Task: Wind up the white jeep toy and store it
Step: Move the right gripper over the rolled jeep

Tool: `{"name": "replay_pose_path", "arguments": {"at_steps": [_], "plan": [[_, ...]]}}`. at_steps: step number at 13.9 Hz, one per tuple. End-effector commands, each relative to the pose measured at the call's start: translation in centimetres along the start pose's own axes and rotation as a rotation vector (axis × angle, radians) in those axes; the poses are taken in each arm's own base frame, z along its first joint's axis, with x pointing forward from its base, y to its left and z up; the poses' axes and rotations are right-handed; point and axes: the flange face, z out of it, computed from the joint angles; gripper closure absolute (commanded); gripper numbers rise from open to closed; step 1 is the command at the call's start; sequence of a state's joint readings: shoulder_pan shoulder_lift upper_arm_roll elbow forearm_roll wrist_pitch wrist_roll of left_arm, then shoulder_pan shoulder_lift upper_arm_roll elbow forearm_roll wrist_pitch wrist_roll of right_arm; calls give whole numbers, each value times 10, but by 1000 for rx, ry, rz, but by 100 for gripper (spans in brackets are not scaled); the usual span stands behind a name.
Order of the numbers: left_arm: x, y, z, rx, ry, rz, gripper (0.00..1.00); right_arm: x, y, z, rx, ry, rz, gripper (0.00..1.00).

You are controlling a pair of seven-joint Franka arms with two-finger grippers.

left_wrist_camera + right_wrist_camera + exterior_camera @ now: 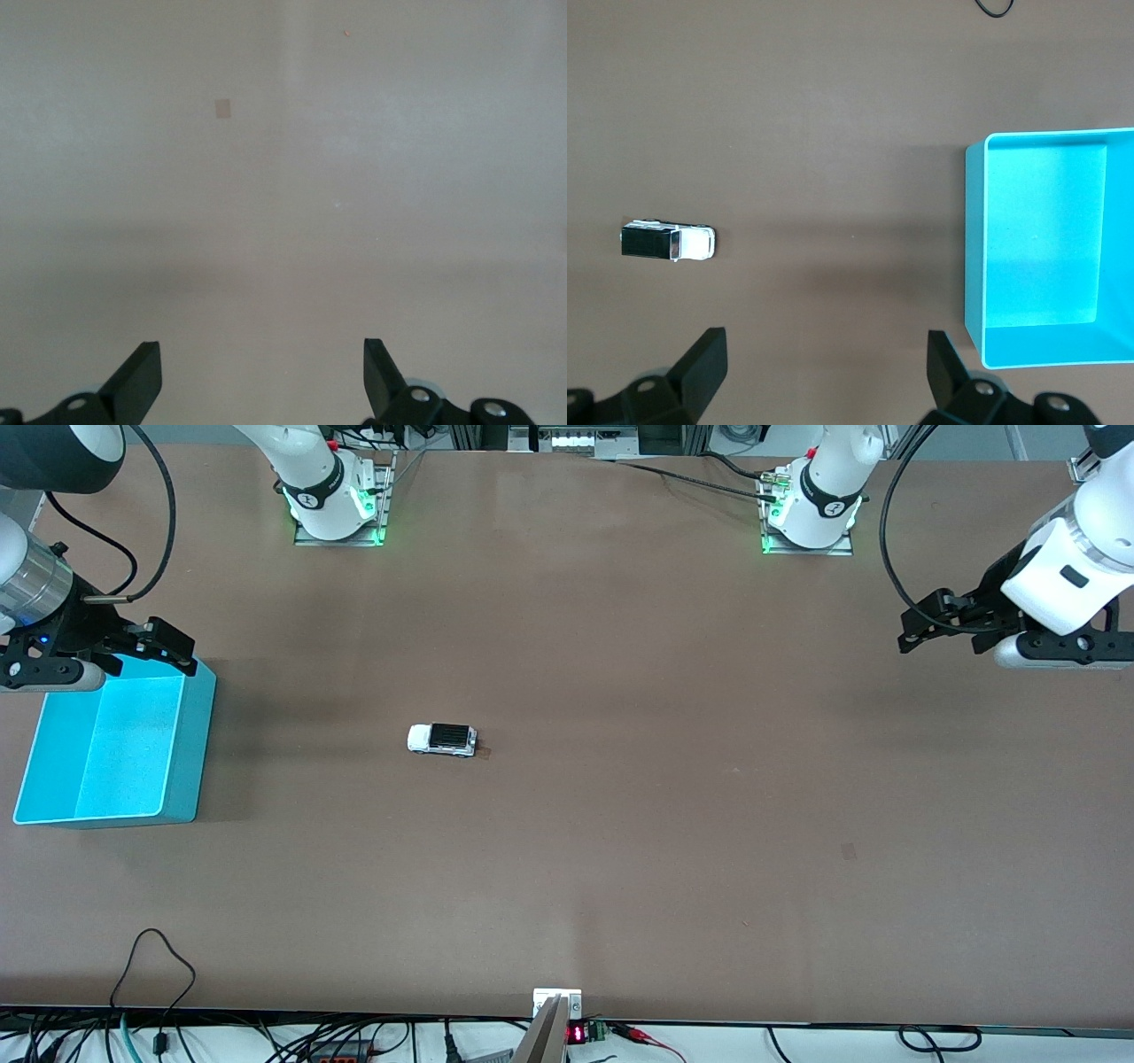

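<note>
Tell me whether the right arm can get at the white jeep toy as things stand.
Probably yes. The white jeep toy stands alone on bare table, apart from the turquoise bin. The right hand hangs open above the bin's edge, with nothing between it and the toy.

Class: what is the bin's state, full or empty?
Empty. The bin's bare turquoise floor shows in the right wrist view; the jeep sits outside on the table.

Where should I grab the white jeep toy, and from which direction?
Come straight down on the white jeep toy and pinch its long flat sides mid-body, between the wheels. It sits upright, alone on the table, lengthwise along it.
</note>
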State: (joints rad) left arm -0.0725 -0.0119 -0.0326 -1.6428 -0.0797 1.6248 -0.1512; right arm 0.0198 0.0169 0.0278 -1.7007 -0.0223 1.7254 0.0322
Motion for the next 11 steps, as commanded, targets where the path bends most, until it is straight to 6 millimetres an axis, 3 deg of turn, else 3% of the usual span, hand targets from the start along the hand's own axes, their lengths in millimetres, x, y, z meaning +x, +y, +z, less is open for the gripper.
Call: {"name": "replay_pose_path", "arguments": {"at_steps": [1, 4, 5, 8, 11], "plan": [[-8, -6, -9, 37, 58, -5, 0, -5, -1, 2, 5, -6, -18, 0], [-9, -41, -9, 76, 18, -49, 0, 1, -6, 13, 5, -24, -27, 0], [-10, -44, -9, 77, 8, -56, 0, 4, -12, 22, 6, -41, -38, 0], [-12, -45, -13, 82, 8, -56, 0, -2, -70, 25, 4, -59, -179, 0], [-13, -57, -16, 85, 20, -72, 0, -4, -112, 44, 15, -93, -528, 0]]}}
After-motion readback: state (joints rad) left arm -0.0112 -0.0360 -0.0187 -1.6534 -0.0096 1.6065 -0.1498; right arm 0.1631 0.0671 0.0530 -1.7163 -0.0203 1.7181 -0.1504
